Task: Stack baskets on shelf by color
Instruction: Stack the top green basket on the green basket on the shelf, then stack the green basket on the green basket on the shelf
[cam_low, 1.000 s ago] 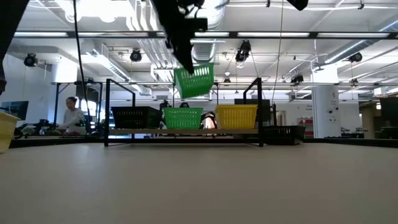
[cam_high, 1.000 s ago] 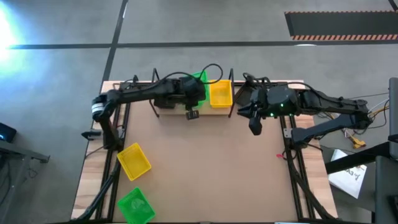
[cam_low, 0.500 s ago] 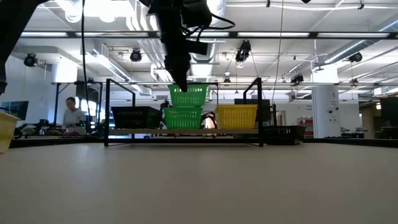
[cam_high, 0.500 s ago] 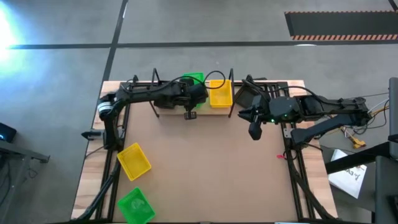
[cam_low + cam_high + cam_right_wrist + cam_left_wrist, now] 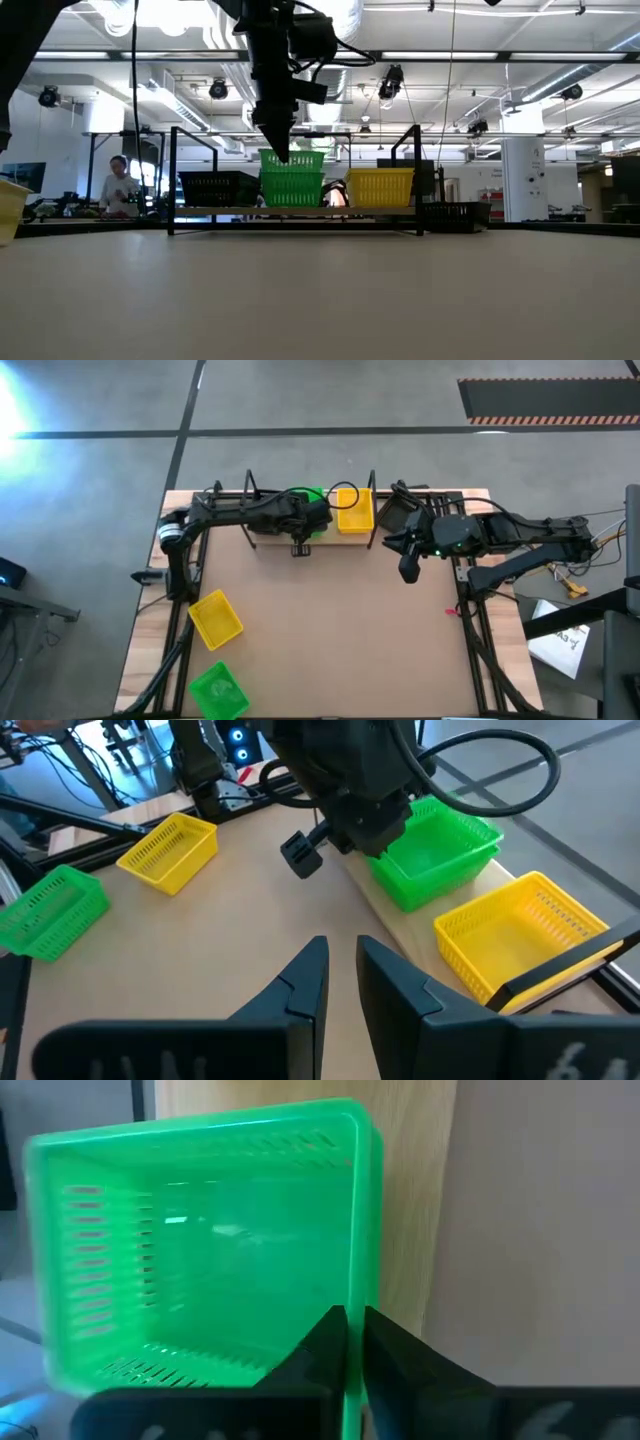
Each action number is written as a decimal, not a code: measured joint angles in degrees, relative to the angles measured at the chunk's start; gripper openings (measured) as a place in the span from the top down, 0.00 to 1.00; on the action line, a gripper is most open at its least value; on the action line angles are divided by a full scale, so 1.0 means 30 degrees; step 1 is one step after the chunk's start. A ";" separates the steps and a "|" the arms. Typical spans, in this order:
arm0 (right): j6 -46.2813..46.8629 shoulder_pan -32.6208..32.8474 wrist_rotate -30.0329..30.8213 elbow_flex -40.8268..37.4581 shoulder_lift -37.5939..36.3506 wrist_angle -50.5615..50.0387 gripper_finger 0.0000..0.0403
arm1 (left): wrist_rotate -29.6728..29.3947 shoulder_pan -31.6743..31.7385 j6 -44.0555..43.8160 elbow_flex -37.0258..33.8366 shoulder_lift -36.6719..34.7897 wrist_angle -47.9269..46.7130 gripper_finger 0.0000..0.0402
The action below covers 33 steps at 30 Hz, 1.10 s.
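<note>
Left hand [image 5: 352, 1342] is clamped on the rim of a green basket [image 5: 200, 1245] stacked on the shelf [image 5: 272, 525]. Right hand [image 5: 342, 970] is held parted above the counter [image 5: 330, 630], beside a yellow basket [image 5: 353, 510].

Overhead and table-level views share the shelf [image 5: 310, 532]; 2 wrist cameras sit closer.

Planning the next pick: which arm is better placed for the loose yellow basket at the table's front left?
Left. The yellow basket lies on the left arm's side. But the left gripper grips the green basket on the shelf; it must release first.
</note>
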 joint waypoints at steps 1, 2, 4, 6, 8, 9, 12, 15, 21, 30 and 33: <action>0.0040 0.0000 -0.0007 -0.0010 0.0000 -0.0002 0.88 | 0.0033 0.0001 -0.0007 -0.0094 0.0000 0.0016 0.93; 0.0090 0.0000 -0.0007 -0.0024 0.0000 0.0000 0.88 | 0.0173 0.0007 -0.0029 -0.0166 0.0000 0.0016 0.90; 0.0114 0.0000 -0.0007 -0.0068 0.0000 -0.0005 0.88 | 0.0601 0.0001 -0.0299 -0.0203 0.0000 0.0084 0.83; 0.0143 0.0000 -0.0014 -0.0117 0.0007 0.0001 0.88 | 0.0965 0.0000 -0.0622 -0.0137 0.0000 0.0545 0.76; 0.0143 0.0000 -0.0015 -0.0160 0.0007 -0.0005 0.88 | 0.1033 0.0000 -0.0851 0.0150 -0.0029 0.0509 0.70; 0.0143 0.0000 -0.0015 -0.0167 0.0007 -0.0013 0.88 | 0.1045 0.0000 -0.0992 0.0366 -0.0032 0.0482 0.67; 0.0143 0.0000 -0.0022 -0.0197 0.0007 -0.0024 0.88 | 0.1069 0.0007 -0.1030 0.0885 -0.0385 -0.0048 0.60; 0.0128 0.0000 -0.0023 -0.0268 0.0007 -0.0020 0.88 | 0.1067 -0.0127 -0.1845 0.1359 -0.1062 -0.0551 0.56; 0.0136 -0.0020 -0.0002 -0.1173 0.0007 -0.0784 0.88 | 0.2328 -0.1006 -0.5575 0.1623 -0.3521 -0.1028 0.55; 0.0347 -0.1812 0.0324 -0.5149 -0.0044 -0.2661 0.88 | 0.2708 -0.4192 -1.0082 0.0819 -0.7271 -0.0860 0.55; 0.0212 -0.3241 -0.0279 -0.6628 -0.0029 -0.2431 0.88 | 0.2577 -0.5442 -1.1328 0.0375 -0.8179 -0.0558 0.55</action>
